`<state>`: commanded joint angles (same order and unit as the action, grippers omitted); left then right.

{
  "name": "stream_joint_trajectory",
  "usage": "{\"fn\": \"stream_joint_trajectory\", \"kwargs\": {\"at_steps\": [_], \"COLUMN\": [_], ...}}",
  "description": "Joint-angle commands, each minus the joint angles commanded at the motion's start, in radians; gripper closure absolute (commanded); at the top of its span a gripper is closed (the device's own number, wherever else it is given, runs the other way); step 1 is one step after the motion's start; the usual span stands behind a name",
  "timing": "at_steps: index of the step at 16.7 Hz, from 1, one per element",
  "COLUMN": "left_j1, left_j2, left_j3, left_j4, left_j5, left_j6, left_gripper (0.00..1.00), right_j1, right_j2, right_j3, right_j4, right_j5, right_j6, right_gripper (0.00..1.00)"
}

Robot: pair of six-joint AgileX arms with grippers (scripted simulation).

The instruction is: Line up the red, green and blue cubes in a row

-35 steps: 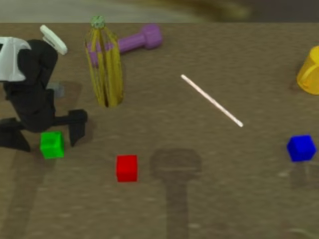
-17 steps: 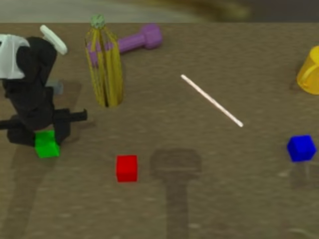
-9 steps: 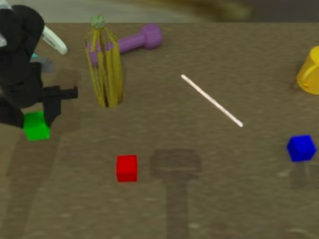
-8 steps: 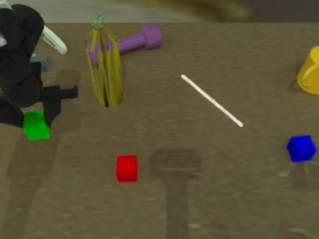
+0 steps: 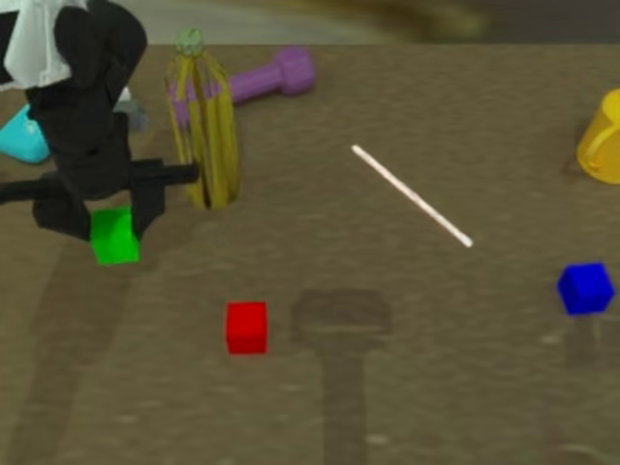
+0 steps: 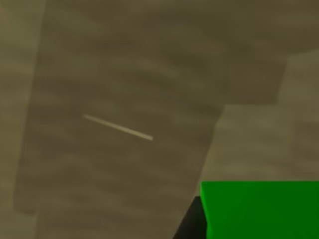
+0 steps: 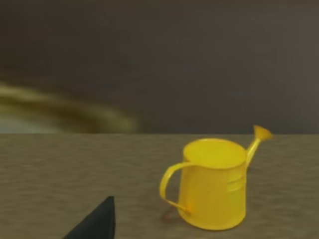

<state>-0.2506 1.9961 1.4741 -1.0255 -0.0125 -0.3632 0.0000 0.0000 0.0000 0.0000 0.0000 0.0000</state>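
Note:
My left gripper is shut on the green cube and holds it above the table's left side, just left of the yellow bottle. In the left wrist view the green cube fills the near corner, beside one dark finger. The red cube rests on the table, right of and nearer than the held cube. The blue cube sits at the far right. My right arm is outside the top view; its wrist view shows only a dark tip of the right gripper.
A purple dumbbell lies behind the bottle. A thin white stick lies slanted mid-table. A yellow watering can stands at the right edge, seen upright as the watering can. A cyan object lies far left.
The left gripper closed on the green cube, lifted it off the table towards the back left, and has now carried it to the right. Red and blue cubes have not moved.

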Motion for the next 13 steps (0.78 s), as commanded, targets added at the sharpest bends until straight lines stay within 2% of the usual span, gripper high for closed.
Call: {"fn": "stream_joint_trajectory", "kwargs": {"at_steps": [6, 8, 10, 13], "left_j1": [-0.378, -0.471, -0.523, -0.533], "left_j2": [0.118, 0.143, 0.154, 0.155], "left_j3": [0.211, 0.268, 0.304, 0.311], "left_j4": [-0.109, -0.134, -0.148, -0.15], "left_j5": [-0.004, -0.006, -0.009, -0.009], "left_j6": [-0.272, -0.349, -0.398, -0.407], "left_gripper": [1.0, 1.0, 1.0, 1.0], "right_j1": [0.0, 0.0, 0.0, 0.0], "right_j2": [0.0, 0.0, 0.0, 0.0], "right_j3": [0.0, 0.0, 0.0, 0.0], "right_j4": [0.0, 0.0, 0.0, 0.0], "right_j5": [0.0, 0.0, 0.0, 0.0], "right_j6": [0.0, 0.0, 0.0, 0.0], "right_gripper": [0.0, 0.0, 0.0, 0.0]}}
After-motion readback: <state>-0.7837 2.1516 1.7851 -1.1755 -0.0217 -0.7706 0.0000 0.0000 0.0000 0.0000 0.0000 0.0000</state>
